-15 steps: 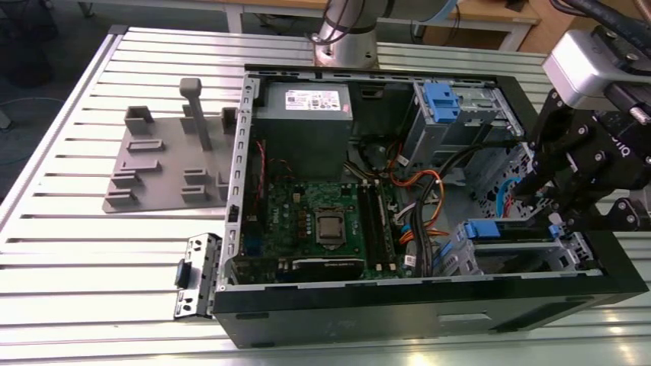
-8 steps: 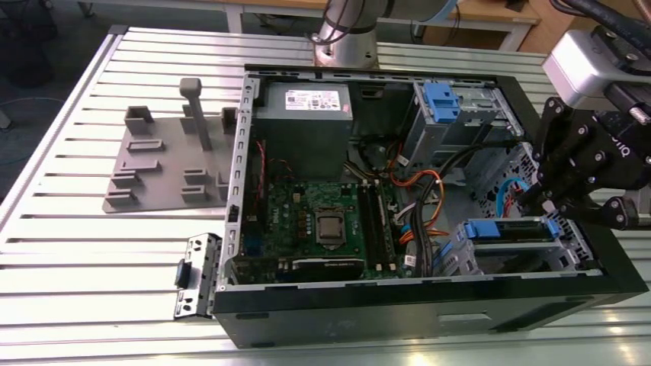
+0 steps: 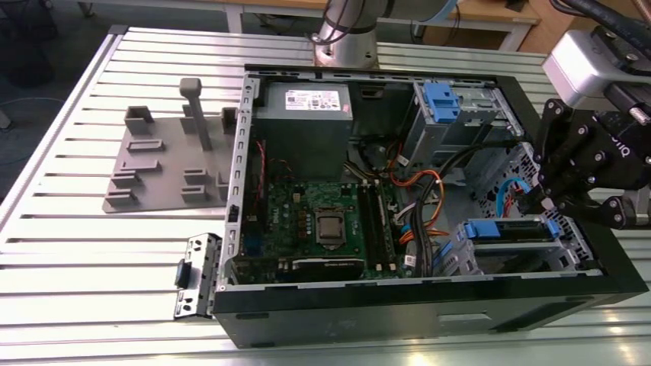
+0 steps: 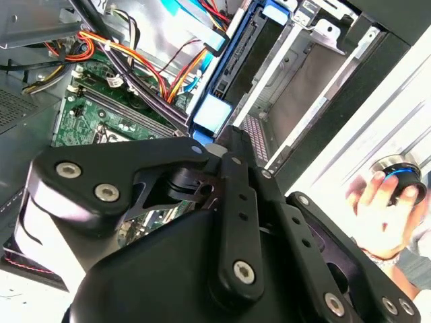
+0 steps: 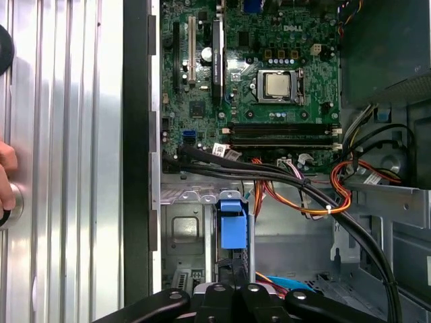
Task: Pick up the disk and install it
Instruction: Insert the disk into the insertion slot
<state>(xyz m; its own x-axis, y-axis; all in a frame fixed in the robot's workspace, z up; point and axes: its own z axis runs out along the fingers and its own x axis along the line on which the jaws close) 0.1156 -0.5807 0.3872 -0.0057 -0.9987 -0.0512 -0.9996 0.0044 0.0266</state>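
**Figure.** Open computer case [image 3: 239, 191] lying on its side on a slatted metal table [image 3: 81, 259]. The side panel is off, so the bays are facing upward and the arm is reaching in from above.

- **Tool.** The gripper [image 3: 544, 204] is hanging over the near corner of the case at the exterior view's right, right at the drive bay [image 3: 519, 253]. In both wrist views its black linkage is sitting just beside the end of the disk and hiding the contact. The gripper is shut and is not clamping the disk.
- **Task object.** The disk [image 3: 508, 227] is sitting on edge inside that bay. Its blue side rails are running along the bay's metal guides, which is probably why it is being kept edge-on. In the second wrist view its dark edge [image 4: 236, 54] is pointing down the slot. Judged from this, the installing step is under way or nearly done.
- **Surroundings.** The orange and black cables [image 3: 422, 198] are passing between the bay and the motherboard [image 3: 325, 221], close enough to be worth watching. The grey power-supply box [image 3: 300, 122] is lying at the far side of the case. The grey slotted stand [image 3: 163, 171] is standing right beside the case, at the exterior view's left.
- **Person.** A hand [image 4: 374, 205] is resting on a blue-ringed knob [image 4: 399, 173] on the table beside the case.
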